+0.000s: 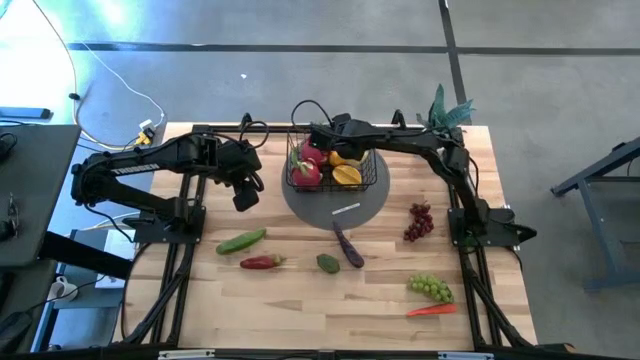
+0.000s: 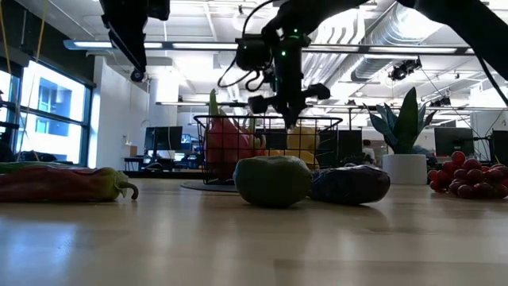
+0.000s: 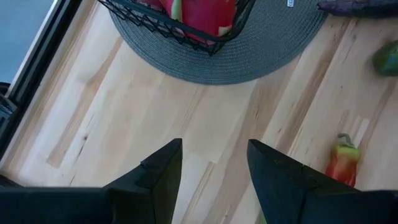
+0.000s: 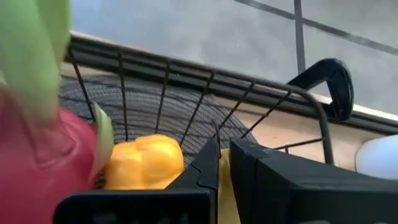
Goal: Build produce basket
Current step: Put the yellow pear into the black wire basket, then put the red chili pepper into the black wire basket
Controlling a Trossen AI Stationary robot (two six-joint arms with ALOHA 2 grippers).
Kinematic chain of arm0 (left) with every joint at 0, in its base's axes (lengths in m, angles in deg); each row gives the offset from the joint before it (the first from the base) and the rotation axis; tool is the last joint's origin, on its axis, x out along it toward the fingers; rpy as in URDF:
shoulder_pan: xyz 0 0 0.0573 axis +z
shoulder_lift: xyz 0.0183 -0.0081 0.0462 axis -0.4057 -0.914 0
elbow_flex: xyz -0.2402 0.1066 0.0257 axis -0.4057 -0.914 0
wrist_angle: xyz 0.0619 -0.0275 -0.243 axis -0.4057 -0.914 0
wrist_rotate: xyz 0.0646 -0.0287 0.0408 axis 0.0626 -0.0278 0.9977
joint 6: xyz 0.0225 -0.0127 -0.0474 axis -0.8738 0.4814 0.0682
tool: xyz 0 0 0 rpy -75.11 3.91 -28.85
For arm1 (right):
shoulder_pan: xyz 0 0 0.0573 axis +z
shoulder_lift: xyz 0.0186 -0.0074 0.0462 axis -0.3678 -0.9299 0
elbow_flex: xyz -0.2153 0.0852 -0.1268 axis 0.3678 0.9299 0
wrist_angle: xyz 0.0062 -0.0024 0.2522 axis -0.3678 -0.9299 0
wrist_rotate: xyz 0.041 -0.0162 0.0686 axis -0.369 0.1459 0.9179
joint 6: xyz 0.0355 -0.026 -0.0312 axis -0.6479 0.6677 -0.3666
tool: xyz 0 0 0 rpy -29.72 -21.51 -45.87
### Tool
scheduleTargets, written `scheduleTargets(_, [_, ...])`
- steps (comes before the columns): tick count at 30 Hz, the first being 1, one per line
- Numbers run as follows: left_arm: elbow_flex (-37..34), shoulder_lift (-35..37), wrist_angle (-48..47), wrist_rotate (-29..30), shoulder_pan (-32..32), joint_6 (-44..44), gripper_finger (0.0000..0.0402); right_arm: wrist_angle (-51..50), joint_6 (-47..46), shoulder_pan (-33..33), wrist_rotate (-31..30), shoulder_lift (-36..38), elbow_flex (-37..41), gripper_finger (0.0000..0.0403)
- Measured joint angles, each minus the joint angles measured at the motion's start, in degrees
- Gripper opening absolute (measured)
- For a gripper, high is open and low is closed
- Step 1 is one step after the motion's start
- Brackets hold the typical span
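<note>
The black wire basket [image 1: 381,172] stands on a round grey mat [image 1: 310,208]. It holds pink dragon fruits [image 1: 308,165], a yellow pepper [image 4: 143,162] and orange pieces [image 1: 348,177]. My right gripper [image 4: 225,149] reaches down from above into the basket [image 2: 333,123], its fingers nearly together on a yellow piece. My left gripper [image 3: 214,149] hangs open over bare table left of the mat [image 1: 245,197]. On the table lie a cucumber [image 1: 241,241], a red chilli [image 1: 262,262], a green piece [image 1: 328,263], an eggplant [image 1: 348,245], red grapes [image 1: 419,221], green grapes [image 1: 430,288] and a carrot [image 1: 431,310]. My right gripper pinches a yellow piece [image 4: 222,186], which shows only as a strip in the narrow gap between the two fingers. The fingers come from above, pointing down inside the basket's far side. The fingers hide which part of the piece they hold and how it sits.
A potted plant [image 1: 447,112] stands at the table's far right corner. A small white object [image 1: 346,209] lies on the mat's near part. Bare wood lies along the table's near edge and its left side. A black loop stands at the table's far edge.
</note>
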Motion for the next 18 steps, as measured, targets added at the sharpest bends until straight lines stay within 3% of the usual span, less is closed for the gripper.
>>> scheduleTargets(8, [0.00,0.00,-0.01,-0.02,-0.02,0.00,0.0172,0.11,-0.19,-0.04,3.19,-1.70,0.00,0.0009])
scheduleTargets(18, [0.00,0.00,-0.04,-0.13,-0.02,0.00,0.0172,-2.47,1.47,-0.04,3.61,-1.03,-0.13,0.0102])
